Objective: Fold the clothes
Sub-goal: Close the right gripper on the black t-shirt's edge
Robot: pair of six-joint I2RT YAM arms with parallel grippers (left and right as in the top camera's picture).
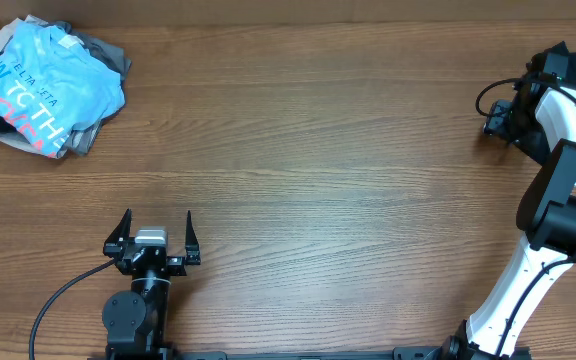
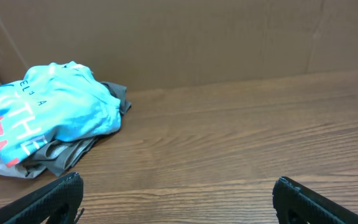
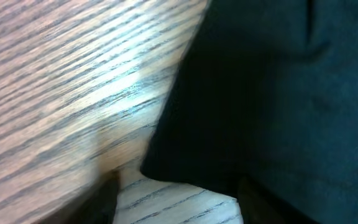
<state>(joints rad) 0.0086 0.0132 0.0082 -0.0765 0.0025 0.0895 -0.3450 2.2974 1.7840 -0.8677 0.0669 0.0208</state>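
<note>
The clothes (image 3: 278, 93), a plain black fabric, fill the right side of the blurred right wrist view, and a corner of their edge hangs down over the wooden table (image 3: 55, 93). My right gripper (image 3: 182, 202) sits right at that corner. Its dark fingers stand apart at the bottom of the frame, with pale table showing between them and the fabric edge just above. In the overhead view the right gripper (image 1: 495, 118) is at the far right of the table, and the arm hides most of the clothes there. My left gripper (image 1: 158, 218) (image 2: 179, 186) rests wide open near the front edge, holding nothing.
A pile lies at the back left corner: a light blue T-shirt (image 1: 48, 85) (image 2: 48, 106) with pink and white lettering on top of grey garments (image 1: 108, 55) (image 2: 67, 152). A brown cardboard wall (image 2: 197, 37) stands behind the table. A black cable (image 1: 58, 300) trails from the left arm.
</note>
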